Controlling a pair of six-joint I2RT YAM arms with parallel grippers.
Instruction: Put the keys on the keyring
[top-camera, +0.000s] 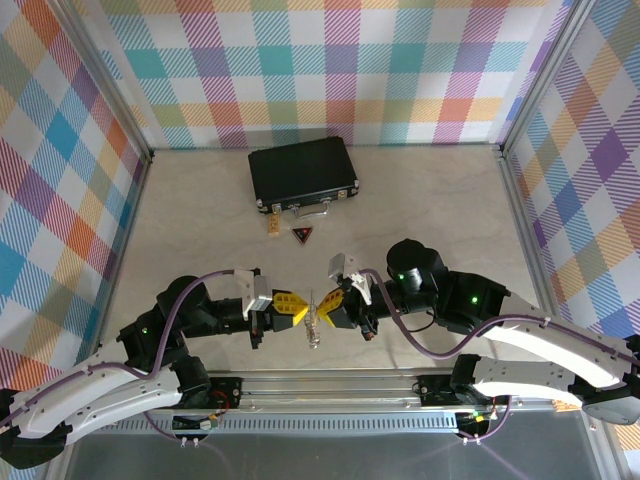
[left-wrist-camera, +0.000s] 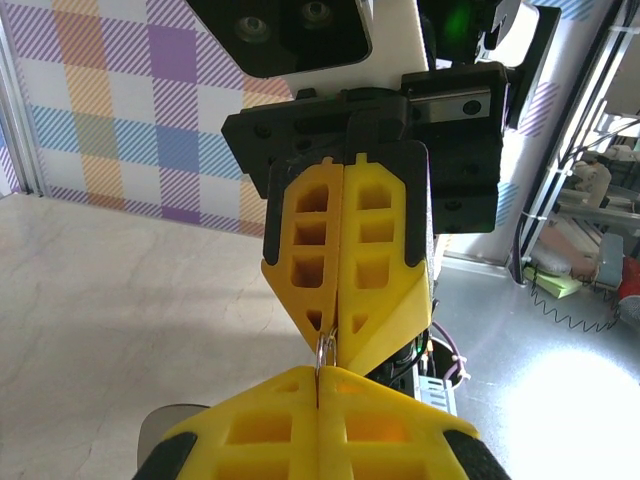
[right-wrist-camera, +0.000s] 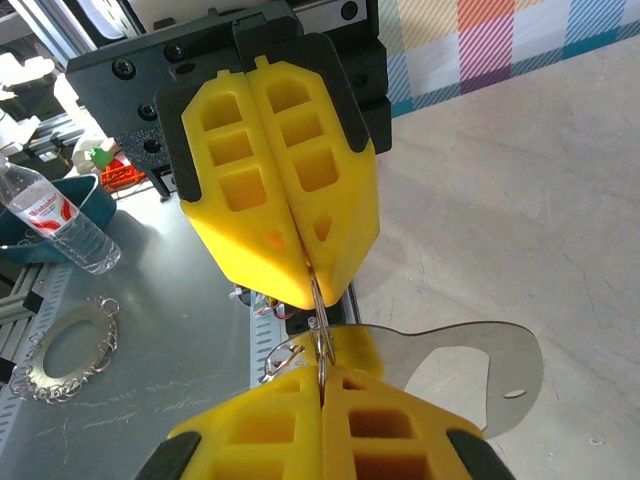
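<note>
Plaid panels wall off three sides of a pale, marbled table (top-camera: 190, 215), with aluminium rails running up both side edges. At the near edge, a grey metal deck (right-wrist-camera: 170, 330) carries the arm bases. A black case (top-camera: 303, 173) sits at the far middle, its handle facing the arms. Just in front of the handle lie a small tan tag and a dark triangular tag (top-camera: 301, 235), close together but apart. The table is bare on both sides of the case and out to the side rails.

The left gripper (top-camera: 298, 310) and right gripper (top-camera: 327, 305) meet tip to tip above the near middle of the table. Each has its yellow fingers pressed fully together, pinching the same thin ring (left-wrist-camera: 322, 351) from opposite sides. A smoky clear tab (right-wrist-camera: 470, 345) hangs beside that ring. A toothed loop lies flat on the deck, well apart from both grippers and near a water bottle (right-wrist-camera: 58, 222).
</note>
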